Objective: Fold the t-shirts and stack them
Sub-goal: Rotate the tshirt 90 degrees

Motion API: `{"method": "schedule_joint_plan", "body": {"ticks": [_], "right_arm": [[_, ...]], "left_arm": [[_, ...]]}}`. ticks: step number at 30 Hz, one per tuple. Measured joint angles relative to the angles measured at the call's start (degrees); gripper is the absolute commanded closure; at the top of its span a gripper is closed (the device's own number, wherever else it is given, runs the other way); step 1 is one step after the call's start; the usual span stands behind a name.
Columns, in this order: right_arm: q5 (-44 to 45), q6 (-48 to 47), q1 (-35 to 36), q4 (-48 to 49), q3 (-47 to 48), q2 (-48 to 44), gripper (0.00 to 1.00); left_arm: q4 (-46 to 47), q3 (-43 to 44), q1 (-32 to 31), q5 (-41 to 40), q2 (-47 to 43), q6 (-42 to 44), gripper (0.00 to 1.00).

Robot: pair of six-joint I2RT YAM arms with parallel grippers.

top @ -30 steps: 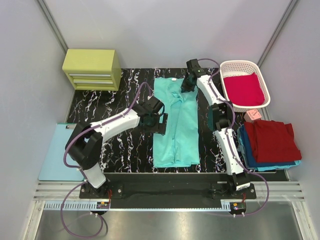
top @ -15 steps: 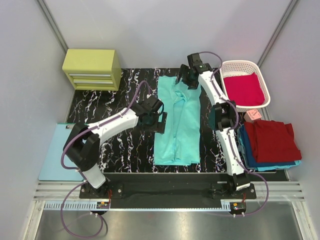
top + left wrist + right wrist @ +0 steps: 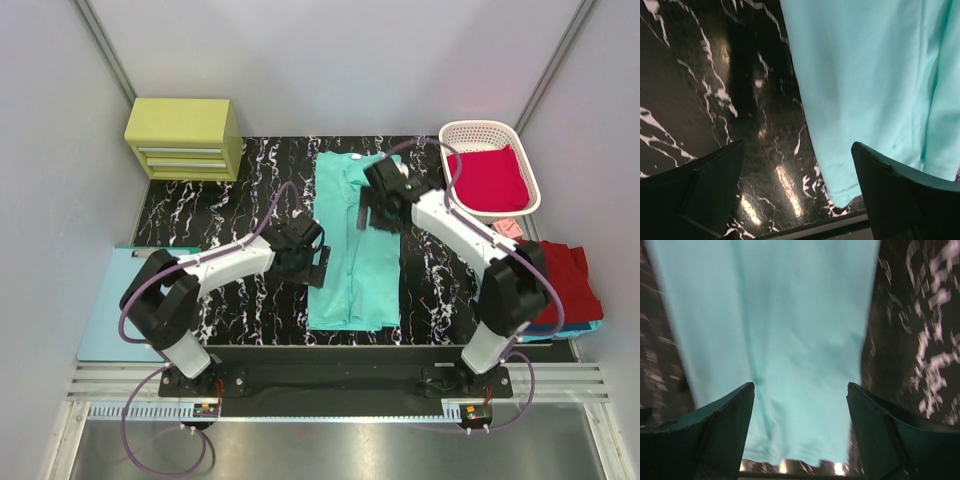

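Both pincers stand wide and empty. The mint-teal t-shirt (image 3: pixel 352 245) lies as a long strip on the table (image 3: pixel 230 190). It is directly under my right gripper (image 3: pixel 800 432), and its long edge runs between the fingers of my left gripper (image 3: pixel 797 192), nearer the right one. To fold it well, I judge each pincer should come down on a corner of one short end, pinch every layer together, then carry it level to the other end. I can read no brand, label or writing anywhere.
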Motion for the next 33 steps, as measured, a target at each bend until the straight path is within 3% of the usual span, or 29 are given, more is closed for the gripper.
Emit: {"method": "schedule_joint_plan", "body": {"ticks": [5, 11, 23, 27, 33], "right_arm": [[0.5, 4.3, 0.1, -0.2, -22.0, -10.3, 0.21], [0.4, 8.3, 0.3, 0.0, -31.8, -22.0, 0.24], [-0.2, 11.8, 6.1, 0.9, -34.7, -26.9, 0.29], [0.4, 10.0, 6.1, 2.6, -32.3, -21.0, 0.31], [0.9, 6.3, 6.1, 5.9, -21.8, -6.6, 0.42]], "left_arm": [[-0.8, -4.5, -1.6, -0.1, -5.9, 0.0, 0.07], [-0.9, -7.0, -3.3, -0.5, -9.5, -0.5, 0.07], [-1.8, -7.5, -7.4, -2.4, -10.1, -2.7, 0.07], [-2.1, -5.9, -7.4, -3.7, -8.9, -2.9, 0.07], [-2.1, -3.8, -7.4, -4.2, -7.5, -3.1, 0.07]]}}
